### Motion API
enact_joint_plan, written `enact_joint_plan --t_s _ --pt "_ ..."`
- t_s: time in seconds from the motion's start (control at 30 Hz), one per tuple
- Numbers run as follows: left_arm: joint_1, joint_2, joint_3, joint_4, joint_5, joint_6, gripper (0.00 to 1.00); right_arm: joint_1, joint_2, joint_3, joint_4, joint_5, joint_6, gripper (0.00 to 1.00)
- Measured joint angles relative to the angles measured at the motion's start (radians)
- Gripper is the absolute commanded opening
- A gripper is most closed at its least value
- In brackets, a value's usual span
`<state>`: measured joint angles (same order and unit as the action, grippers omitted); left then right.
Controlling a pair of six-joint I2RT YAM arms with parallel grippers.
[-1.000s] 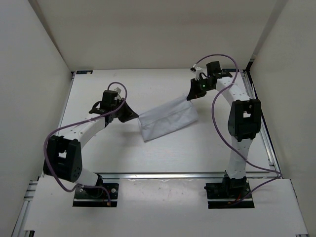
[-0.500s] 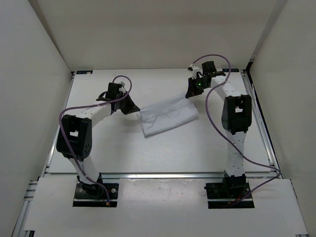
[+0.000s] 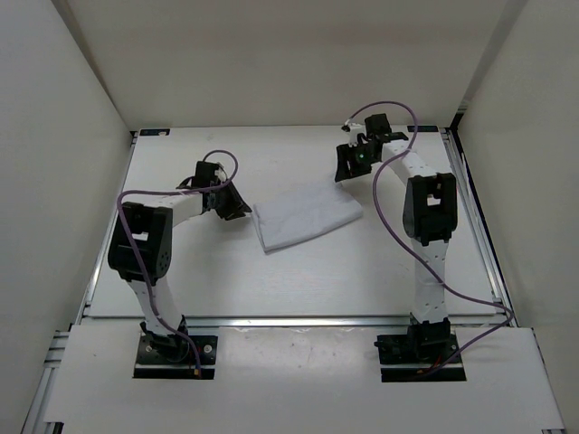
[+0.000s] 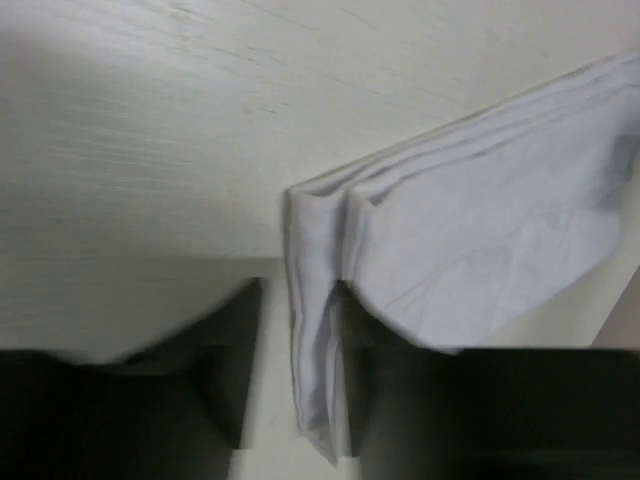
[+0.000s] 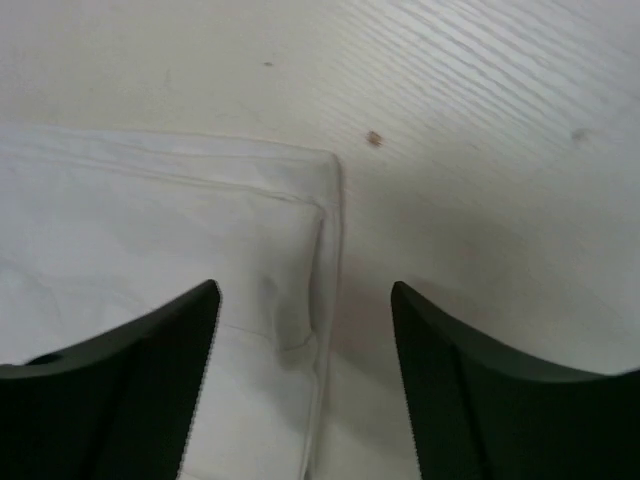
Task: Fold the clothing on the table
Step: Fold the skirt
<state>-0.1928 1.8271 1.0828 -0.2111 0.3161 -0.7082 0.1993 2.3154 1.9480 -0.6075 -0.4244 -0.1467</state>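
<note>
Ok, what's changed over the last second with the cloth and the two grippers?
Both grippers opened and let go. The clothing, earlier stretched between them, has settled flat on the table. One corner lies loose between the jaws of the left gripper. The right gripper sits open above the opposite corner. The left arm swung its elbow inward. The clothing's spot mid-table is unchanged.

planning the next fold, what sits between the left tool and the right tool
The folded clothing lies flat on the table between the left tool and the right tool; nothing else is there. The top view shows it.
</note>
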Motion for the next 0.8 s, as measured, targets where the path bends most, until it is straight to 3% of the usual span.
enact_joint_plan --t_s 0.03,0.07,0.1,0.23,0.4,0.67,0.8 --pt "0.003 0.011 0.003 -0.007 -0.009 0.007 0.74 -0.001 0.000 0.000 0.005 0.021 0.005 0.83" --pt "0.008 0.020 0.008 -0.017 -0.017 0.008 0.82 -0.003 0.000 0.000 0.007 0.041 0.006 0.84" --pt "0.011 0.025 0.012 -0.025 -0.025 0.006 0.98 -0.006 0.000 0.002 0.008 0.060 0.010 0.86" --pt "0.024 -0.020 0.039 -0.028 -0.054 0.027 0.99 -0.024 0.000 0.027 0.002 0.115 0.014 0.86" --pt "-0.023 -0.105 0.071 -0.072 -0.077 0.060 0.98 -0.065 -0.005 0.023 -0.035 0.064 0.005 0.86" --pt "-0.320 -0.031 0.292 -0.125 -0.047 0.091 0.99 -0.148 -0.114 -0.262 -0.090 -0.163 0.039 0.87" --pt "-0.365 0.050 0.319 -0.097 -0.010 0.074 0.99 -0.209 -0.196 -0.415 -0.071 -0.296 0.122 0.86"
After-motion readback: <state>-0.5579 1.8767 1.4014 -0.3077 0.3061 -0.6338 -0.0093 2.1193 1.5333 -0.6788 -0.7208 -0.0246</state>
